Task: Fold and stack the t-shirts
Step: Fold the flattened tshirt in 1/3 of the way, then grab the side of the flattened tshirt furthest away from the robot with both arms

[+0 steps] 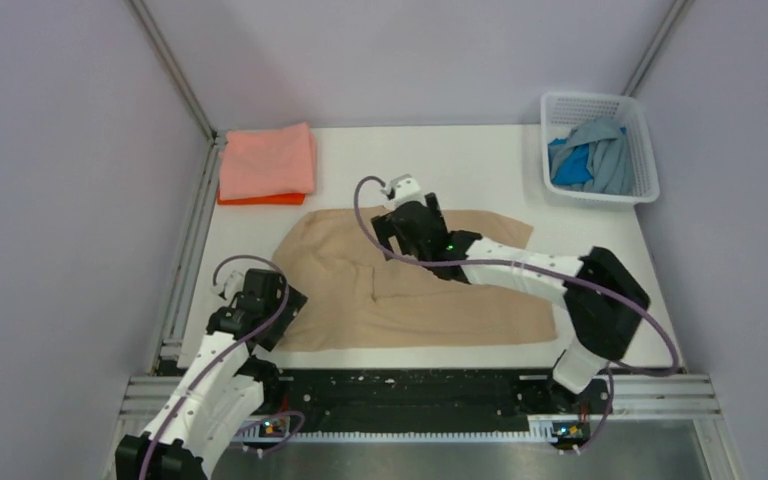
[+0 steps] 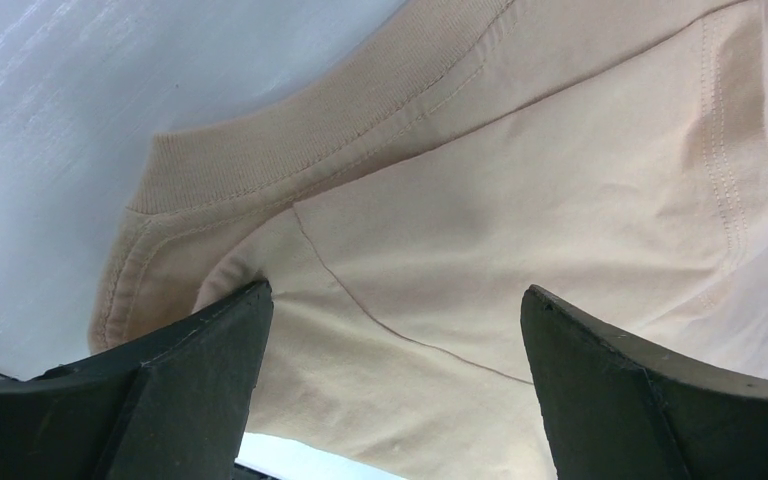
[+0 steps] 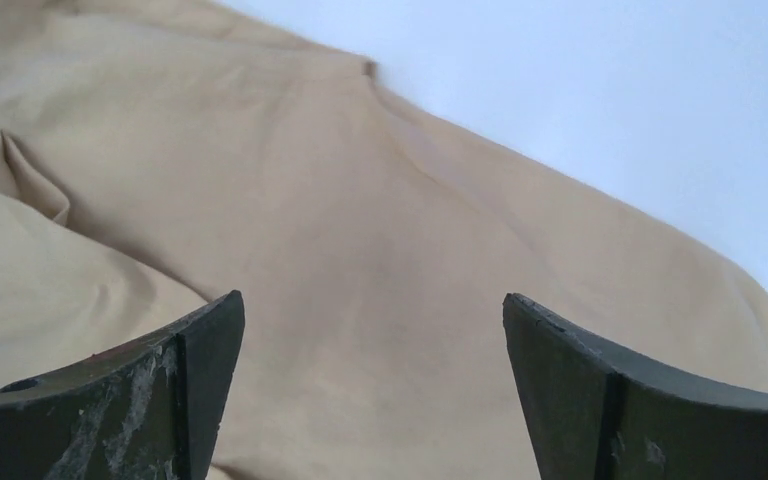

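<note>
Both jaws spread wide, holding nothing; left gripper sits over the collar, right gripper over the far part of the tan shirt, flat on the table; likely ready to pinch and fold.

Bright, even light; soft shadows, sharp focus except for a blurred right wrist view.

top: high, from near side, whole table | wrists: very close, facing down | shared: tan t-shirt
</note>
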You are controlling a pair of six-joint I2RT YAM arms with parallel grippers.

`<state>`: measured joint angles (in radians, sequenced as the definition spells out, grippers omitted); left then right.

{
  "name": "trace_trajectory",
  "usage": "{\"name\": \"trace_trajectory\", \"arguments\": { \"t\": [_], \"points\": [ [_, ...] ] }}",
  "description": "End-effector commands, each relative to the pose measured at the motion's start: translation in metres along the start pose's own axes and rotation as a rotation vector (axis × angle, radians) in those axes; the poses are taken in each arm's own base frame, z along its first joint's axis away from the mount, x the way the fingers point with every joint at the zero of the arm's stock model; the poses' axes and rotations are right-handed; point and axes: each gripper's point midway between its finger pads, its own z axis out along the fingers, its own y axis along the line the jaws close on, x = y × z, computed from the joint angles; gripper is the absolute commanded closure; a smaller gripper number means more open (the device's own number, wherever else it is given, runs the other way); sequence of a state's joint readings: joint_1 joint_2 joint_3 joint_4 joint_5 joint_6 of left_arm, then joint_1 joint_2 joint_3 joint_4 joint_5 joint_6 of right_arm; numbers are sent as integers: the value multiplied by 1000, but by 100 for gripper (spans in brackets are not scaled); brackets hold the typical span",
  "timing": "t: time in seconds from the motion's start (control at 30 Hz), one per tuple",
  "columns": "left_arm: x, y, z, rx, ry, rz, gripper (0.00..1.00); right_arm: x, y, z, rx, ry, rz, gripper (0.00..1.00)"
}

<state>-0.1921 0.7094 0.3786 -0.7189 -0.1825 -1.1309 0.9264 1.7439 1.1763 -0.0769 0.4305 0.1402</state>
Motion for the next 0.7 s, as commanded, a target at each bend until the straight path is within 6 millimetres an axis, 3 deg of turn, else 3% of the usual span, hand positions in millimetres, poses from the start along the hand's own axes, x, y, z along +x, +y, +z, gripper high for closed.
{"name": "trace_trajectory", "arguments": {
  "t": [0.0, 0.1, 0.23, 0.4, 0.47, 0.57, 0.67],
  "points": [
    [-10, 1, -10, -15, -37, 27, 1, -11, -64, -50, 195, -98, 334, 1],
    [-23, -24, -22, 75, -72, 62, 1, 11, -82, -65, 153, -59, 409, 1],
    [-49, -65, -38, 175, -143, 129, 1, 40, -113, -85, 224, -47, 436, 1],
    [-86, -137, -43, 229, -188, 237, 1, 51, -135, -104, 276, -83, 428, 1],
    [-99, -165, -35, 215, -185, 325, 1, 51, -138, -106, 278, -87, 418, 1],
    [-118, -189, -8, 99, -145, 371, 2, 53, -140, -106, 275, -84, 403, 1],
    [-118, -216, 23, 56, -54, 422, 3, 58, -143, -102, 289, -66, 384, 1]
  ]
}}
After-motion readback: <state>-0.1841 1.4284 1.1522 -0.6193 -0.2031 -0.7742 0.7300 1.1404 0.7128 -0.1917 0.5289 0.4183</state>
